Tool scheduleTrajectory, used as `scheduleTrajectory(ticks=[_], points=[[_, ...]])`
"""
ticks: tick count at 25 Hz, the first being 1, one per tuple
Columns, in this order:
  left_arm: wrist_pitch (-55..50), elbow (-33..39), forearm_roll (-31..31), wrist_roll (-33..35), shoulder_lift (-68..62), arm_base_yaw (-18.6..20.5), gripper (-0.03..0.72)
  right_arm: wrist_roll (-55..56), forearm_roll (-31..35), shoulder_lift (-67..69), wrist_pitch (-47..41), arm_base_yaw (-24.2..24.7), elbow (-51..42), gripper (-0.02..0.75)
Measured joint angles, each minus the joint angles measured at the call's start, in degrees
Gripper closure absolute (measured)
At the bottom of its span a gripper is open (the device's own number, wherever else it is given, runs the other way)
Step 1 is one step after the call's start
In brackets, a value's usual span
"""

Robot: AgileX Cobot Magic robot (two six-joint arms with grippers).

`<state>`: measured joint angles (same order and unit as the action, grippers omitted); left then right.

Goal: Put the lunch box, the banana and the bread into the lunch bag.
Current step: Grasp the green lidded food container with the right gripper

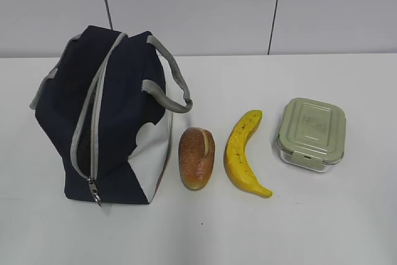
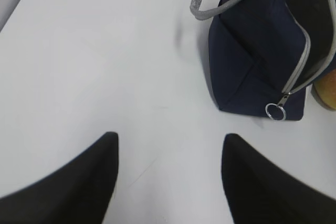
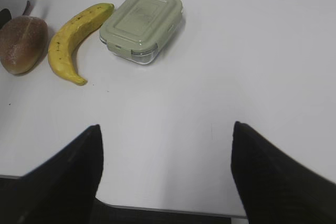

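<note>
The navy lunch bag (image 1: 102,122) stands at the left of the white table, its grey zipper partly open and its ring pull (image 2: 275,111) low at the front. The bread (image 1: 196,157), the banana (image 1: 244,152) and the green-lidded lunch box (image 1: 311,133) lie in a row to its right. Neither gripper shows in the exterior view. My left gripper (image 2: 169,141) is open and empty over bare table, left of the lunch bag (image 2: 257,61). My right gripper (image 3: 165,129) is open and empty near the table's front edge, short of the banana (image 3: 73,38) and the lunch box (image 3: 143,23).
The bread (image 3: 22,43) sits at the left edge of the right wrist view. The table's front edge (image 3: 168,209) runs just under my right gripper. A pale panelled wall (image 1: 198,10) stands behind the table.
</note>
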<state>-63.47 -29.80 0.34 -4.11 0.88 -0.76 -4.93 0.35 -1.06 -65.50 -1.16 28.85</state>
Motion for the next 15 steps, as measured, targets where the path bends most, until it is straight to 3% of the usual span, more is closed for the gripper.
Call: scheduleTrajectory(ticks=[15], points=[[0.0, 0.0, 0.0, 0.0, 0.0, 0.0, 0.254, 0.0, 0.0, 0.0, 0.0, 0.0, 0.0, 0.175]])
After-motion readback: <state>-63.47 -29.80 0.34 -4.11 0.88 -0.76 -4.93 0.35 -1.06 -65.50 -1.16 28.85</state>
